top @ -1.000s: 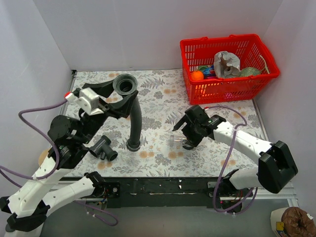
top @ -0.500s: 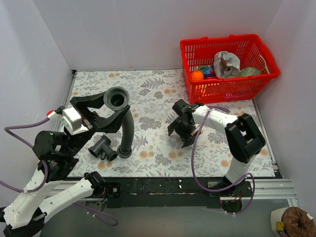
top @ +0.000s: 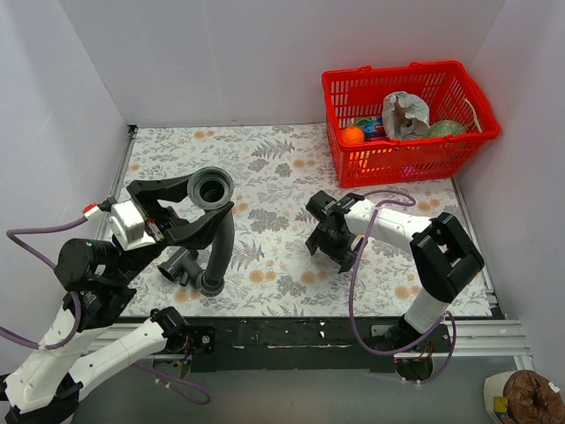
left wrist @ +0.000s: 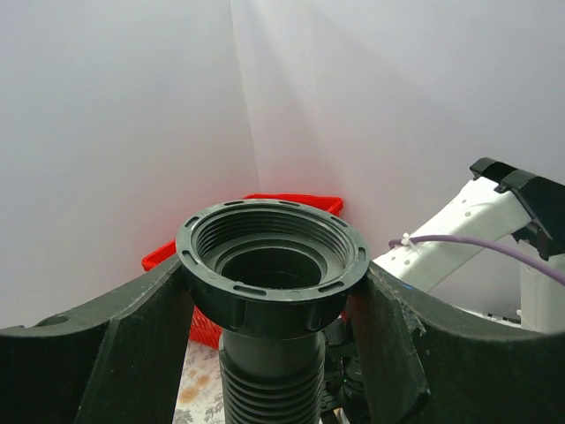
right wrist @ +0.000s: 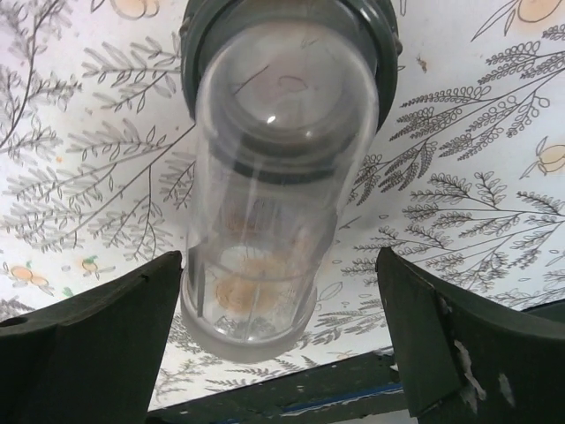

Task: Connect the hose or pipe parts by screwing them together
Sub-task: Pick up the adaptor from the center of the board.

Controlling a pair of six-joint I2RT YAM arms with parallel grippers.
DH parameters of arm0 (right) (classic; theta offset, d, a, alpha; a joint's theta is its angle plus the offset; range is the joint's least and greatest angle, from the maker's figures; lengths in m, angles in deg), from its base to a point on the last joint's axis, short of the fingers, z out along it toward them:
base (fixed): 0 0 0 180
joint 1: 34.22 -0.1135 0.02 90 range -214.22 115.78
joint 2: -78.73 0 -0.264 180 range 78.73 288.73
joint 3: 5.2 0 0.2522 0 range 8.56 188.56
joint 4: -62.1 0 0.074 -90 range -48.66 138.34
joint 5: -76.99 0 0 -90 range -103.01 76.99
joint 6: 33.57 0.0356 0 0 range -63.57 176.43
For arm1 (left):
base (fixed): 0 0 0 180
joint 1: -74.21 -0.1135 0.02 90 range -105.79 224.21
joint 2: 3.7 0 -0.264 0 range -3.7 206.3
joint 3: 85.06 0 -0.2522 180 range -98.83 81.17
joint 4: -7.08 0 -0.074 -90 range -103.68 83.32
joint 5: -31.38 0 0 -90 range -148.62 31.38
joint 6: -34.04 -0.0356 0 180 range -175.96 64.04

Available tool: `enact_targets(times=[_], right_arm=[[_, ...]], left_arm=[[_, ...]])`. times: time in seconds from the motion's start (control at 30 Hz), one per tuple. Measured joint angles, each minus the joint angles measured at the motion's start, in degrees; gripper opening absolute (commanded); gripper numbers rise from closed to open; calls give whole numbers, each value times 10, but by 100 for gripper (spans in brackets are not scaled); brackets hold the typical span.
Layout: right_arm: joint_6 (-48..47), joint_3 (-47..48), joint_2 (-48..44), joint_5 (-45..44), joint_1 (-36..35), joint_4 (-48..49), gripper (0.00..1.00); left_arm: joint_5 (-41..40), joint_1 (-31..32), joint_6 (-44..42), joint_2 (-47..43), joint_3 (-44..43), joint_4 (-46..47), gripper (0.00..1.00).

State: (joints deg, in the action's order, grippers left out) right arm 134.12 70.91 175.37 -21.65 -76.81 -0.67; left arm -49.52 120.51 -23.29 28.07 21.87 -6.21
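The left arm (top: pixel 88 291) rises from the near left corner of the table (top: pixel 282 177) and bends at the elbow. Its wrist is tipped so that the left fingers (top: pixel 168 187) lie roughly level above the left side of the table. They are clamped on the hose (top: pixel 222 243), one finger on each side of its threaded top collar (left wrist: pixel 272 265), whose opening faces up. From there the ribbed body drops to the table, and its lower collar rests close to the near edge, left of the middle. The T-shaped fitting (top: pixel 181 263) lies just beside that lower end, toward the left edge. A left finger covers part of it, and I cannot tell whether the two parts touch.

The right arm (top: pixel 446 256) folds back from the near right corner and reaches toward the middle of the table, wrist pointing down. The right fingers (right wrist: pixel 88 353) are spread wide, one on each side of a clear tube (right wrist: pixel 265 221) with a dark collar that lies on the table. Neither finger touches it. In the top view the wrist hides this tube.

There is one hose, one fitting and one clear tube. One red basket (top: pixel 402 155) stands at the far right corner, its contents too jumbled to count.
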Motion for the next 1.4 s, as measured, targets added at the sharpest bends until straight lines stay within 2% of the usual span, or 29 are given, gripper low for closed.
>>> enact_targets(times=[0.27,0.5,0.7,0.83,0.93,0.97,1.03,1.07,1.27,1.4], right_arm=[[-35,-8,-56,-54,-5,3,98],[-47,-11,-34,-69,9,10,98],[-59,-13,-23,-78,25,15,87],[-71,-13,-5,-85,38,25,72],[-83,-15,16,-89,44,33,52],[-84,-15,18,-87,46,37,39],[-87,-17,17,-88,47,43,21],[-92,-19,15,-88,47,47,4],[-128,-38,-22,-92,42,70,1],[-213,-28,-121,-95,9,110,1]], left_arm=[[10,0,6,1,0,-5,0],[21,0,8,14,-2,-15,0],[30,0,8,19,-2,-32,1],[41,0,6,19,-9,-39,0],[51,0,2,20,-17,-46,0],[55,0,1,20,-19,-48,0],[67,0,-1,21,-24,-53,0],[73,0,-2,22,-26,-55,0],[97,0,20,29,-42,-73,0],[121,0,70,33,-42,-79,0]])
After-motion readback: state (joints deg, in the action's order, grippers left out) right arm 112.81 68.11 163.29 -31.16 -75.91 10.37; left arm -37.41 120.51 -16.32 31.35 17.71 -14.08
